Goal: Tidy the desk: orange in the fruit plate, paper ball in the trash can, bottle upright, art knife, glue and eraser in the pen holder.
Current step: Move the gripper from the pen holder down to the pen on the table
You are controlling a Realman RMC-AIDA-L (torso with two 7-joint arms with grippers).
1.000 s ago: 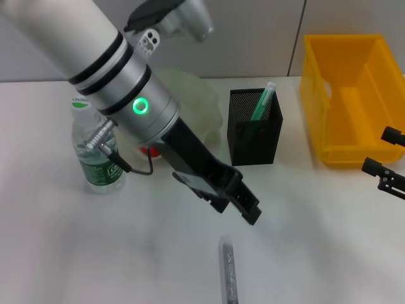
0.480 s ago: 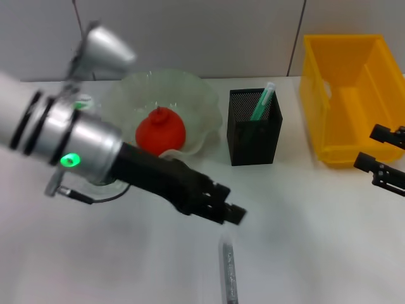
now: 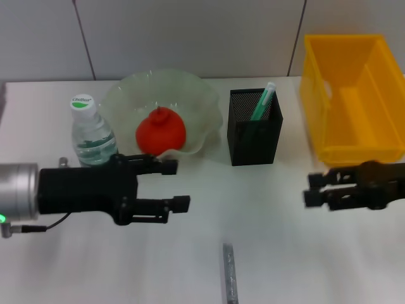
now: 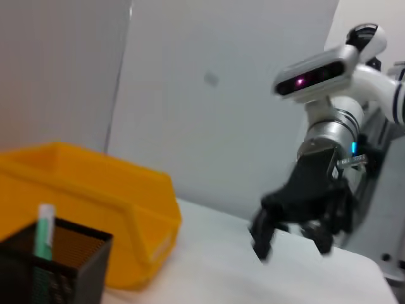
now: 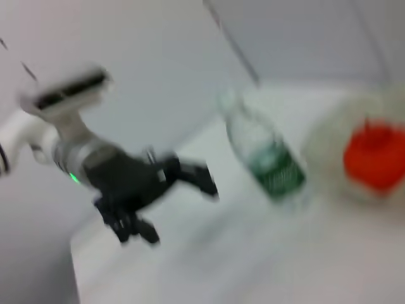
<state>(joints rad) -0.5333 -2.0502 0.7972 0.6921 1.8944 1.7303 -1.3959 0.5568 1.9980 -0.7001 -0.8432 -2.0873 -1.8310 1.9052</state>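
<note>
The orange (image 3: 161,132) lies in the pale-green fruit plate (image 3: 209,104). Left of the plate, the bottle (image 3: 92,136) stands upright. The art knife (image 3: 262,101) sticks out of the black mesh pen holder (image 3: 254,130). The grey glue (image 3: 229,275) lies flat near the table's front edge. My left gripper (image 3: 179,185) is open and empty, level over the table, in front of the bottle and plate. My right gripper (image 3: 311,189) is open and empty in front of the yellow trash can (image 3: 354,101). The eraser and the paper ball are out of view.
The left wrist view shows the right gripper (image 4: 291,235), the trash can (image 4: 95,202) and the pen holder (image 4: 57,259) with the art knife (image 4: 44,231) in it. The right wrist view shows the bottle (image 5: 266,155) and the orange (image 5: 373,155).
My left arm has swung back to the left and lies low over the table, uncovering the bottle and plate. My right gripper has moved in from the right edge toward the middle.
</note>
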